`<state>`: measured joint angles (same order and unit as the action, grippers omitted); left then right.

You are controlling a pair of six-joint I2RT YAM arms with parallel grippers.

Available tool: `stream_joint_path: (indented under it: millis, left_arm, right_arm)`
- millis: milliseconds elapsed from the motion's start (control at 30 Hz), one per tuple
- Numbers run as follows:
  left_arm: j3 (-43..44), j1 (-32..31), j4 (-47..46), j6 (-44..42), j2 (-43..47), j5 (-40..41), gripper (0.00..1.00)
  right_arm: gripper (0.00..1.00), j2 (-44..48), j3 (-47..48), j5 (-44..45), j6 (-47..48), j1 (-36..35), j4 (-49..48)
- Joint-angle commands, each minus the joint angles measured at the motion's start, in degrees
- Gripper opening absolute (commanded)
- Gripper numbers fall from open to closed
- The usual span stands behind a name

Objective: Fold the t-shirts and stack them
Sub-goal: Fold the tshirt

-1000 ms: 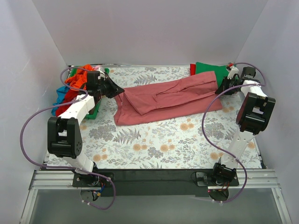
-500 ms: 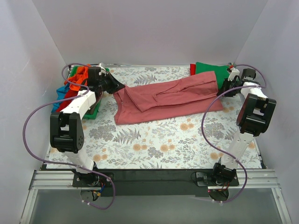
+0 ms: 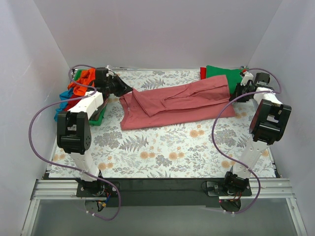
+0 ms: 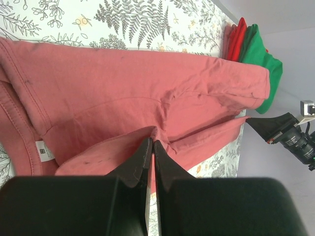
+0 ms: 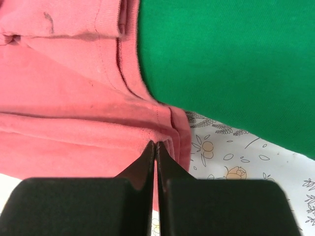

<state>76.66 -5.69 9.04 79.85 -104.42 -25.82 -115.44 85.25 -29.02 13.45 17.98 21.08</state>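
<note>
A large dusty-rose t-shirt point(image 3: 177, 103) lies stretched across the back of the floral covering, partly folded lengthwise. My left gripper point(image 3: 126, 90) is shut on its left end; in the left wrist view the jaws point(image 4: 151, 143) pinch a fold of rose fabric point(image 4: 123, 83), with the white neck tag point(image 4: 44, 150) to the left. My right gripper point(image 3: 236, 91) is shut on the shirt's right end; its jaws point(image 5: 155, 144) pinch the hem of the rose fabric point(image 5: 64, 98). A folded green t-shirt point(image 3: 221, 73) lies on a red one point(image 3: 203, 73) at the back right.
A heap of orange, red and blue t-shirts point(image 3: 78, 88) sits in a green bin point(image 3: 100, 117) at the back left. White walls close in the left, back and right sides. The green t-shirt point(image 5: 231, 59) lies just beyond my right gripper.
My left gripper has moved a little back and right with the shirt's left end. My right gripper has stayed in place, and the shirt lies much as before between them.
</note>
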Motion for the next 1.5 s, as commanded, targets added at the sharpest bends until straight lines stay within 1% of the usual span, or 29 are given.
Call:
stream_joint_path:
  millis: [0,267,300,333,400,433,467,500,533,633,667,733,800,833,867,900,933,967,1000,1033,1067,1100,1133,1167,1200,1233,1333,1367,1467]
  left_arm:
    - [3.1,0.6,-0.1,-1.1,0.0,-0.1,0.00]
    - [5.0,0.7,0.3,-1.2,-2.3,-0.1,0.00]
    - [5.3,0.7,0.5,-1.2,-2.6,0.2,0.00]
    - [5.6,0.7,0.5,-1.3,-3.1,0.3,0.00]
    - [6.6,0.8,1.4,-1.5,-4.0,0.8,0.00]
    - [8.0,0.8,1.8,-1.5,-5.4,0.6,0.05]
    - [8.8,0.9,2.2,-1.5,-6.0,0.6,0.10]
    - [9.6,0.9,3.2,-1.5,-6.6,0.7,0.17]
    - [11.4,0.9,3.5,-1.4,-7.2,1.1,0.25]
    - [14.9,0.9,5.3,-1.0,-9.2,1.8,0.34]
    - [15.9,0.9,5.6,-1.0,-9.9,2.5,0.39]
    - [17.7,0.9,6.8,-2.1,-10.0,4.2,0.43]
    - [19.7,1.0,7.8,-3.6,-8.9,6.7,0.44]
    - [19.8,1.0,8.1,-5.3,-7.6,7.4,0.45]
    - [18.4,1.1,8.1,-6.3,-6.0,8.1,0.45]
    - [16.6,1.1,7.7,-7.5,-1.3,8.5,0.46]
    - [14.4,1.1,7.1,-10.0,1.6,8.6,0.46]
    - [8.6,1.1,5.7,-10.9,4.8,9.1,0.47]
    - [5.2,1.1,4.8,-11.6,8.9,10.2,0.53]
    - [1.6,1.2,3.5,-12.0,16.3,10.7,0.62]
    - [-2.7,1.6,2.4,-11.6,20.8,11.4,0.71]
    - [-9.8,1.6,2.3,-11.0,24.8,11.8,0.87]
    - [-14.0,1.8,2.3,-10.3,32.4,11.1,0.90]
    - [-17.2,2.1,2.3,-9.5,35.7,9.9,0.90]
    - [-23.0,2.4,4.0,-9.1,38.7,8.2,0.90]
    - [-25.6,2.5,4.9,-8.3,44.9,7.5,0.90]
    - [-32.4,2.8,9.8,-7.4,52.2,7.7,0.88]
    - [-33.5,2.8,12.3,-7.4,55.9,8.2,0.88]
    - [-35.1,2.8,16.0,-8.7,60.4,8.9,0.87]
  right_arm:
    - [0.01,2.8,-0.3,0.6,-0.7,0.5,-2.3]
    - [0.03,1.9,0.4,-0.8,-1.3,0.5,-2.4]
    - [0.06,1.6,1.2,-1.0,-1.3,0.4,-2.4]
    - [0.16,1.2,1.7,-1.0,-1.7,0.4,-2.4]
    - [0.28,1.0,2.5,-0.9,-1.9,0.2,-2.3]
    - [0.34,1.4,2.6,-0.7,-1.7,0.2,-2.3]
    - [0.36,1.6,2.6,-0.7,-1.7,0.2,-2.3]
    - [0.37,2.1,2.6,-0.7,-1.5,0.2,-2.3]
    - [0.43,3.5,2.2,-0.6,-1.1,0.2,-2.3]
    - [0.46,6.9,0.9,-0.6,-0.4,0.2,-2.4]
    - [0.46,7.8,0.3,-1.0,0.4,0.2,-2.3]
    - [0.48,11.0,-1.7,-3.1,1.7,0.1,-1.6]
    - [0.50,13.0,-3.0,-6.1,6.5,-0.7,0.3]
    - [0.52,14.9,-3.4,-10.8,8.9,-1.2,4.0]
    - [0.52,15.4,-3.7,-13.4,12.0,-3.0,6.8]
    - [0.52,15.9,-3.6,-15.3,20.4,-4.6,10.0]
    - [0.52,17.0,-3.6,-17.2,24.7,-9.0,13.9]
    - [0.53,17.8,-4.7,-17.3,29.7,-11.7,19.2]
    - [0.53,18.7,-6.1,-17.0,36.2,-14.7,20.7]
    - [0.53,21.1,-7.5,-14.8,38.7,-21.5,21.0]
    - [0.53,22.3,-9.2,-13.1,40.8,-25.0,19.9]
    - [0.53,24.0,-11.1,-11.7,42.3,-28.4,18.7]
    - [0.53,24.5,-11.8,-7.8,41.6,-35.1,17.0]
    - [0.53,24.7,-12.4,-5.2,39.8,-38.5,13.8]
    - [0.53,24.0,-12.3,1.2,38.3,-41.7,8.5]
    - [0.53,23.0,-11.4,4.7,37.4,-47.6,6.5]
    - [0.52,16.1,-5.6,16.7,34.4,-55.3,0.8]
    - [0.52,13.8,-3.0,18.5,33.9,-56.4,0.6]
    - [0.52,6.0,4.3,22.1,32.5,-58.7,0.2]
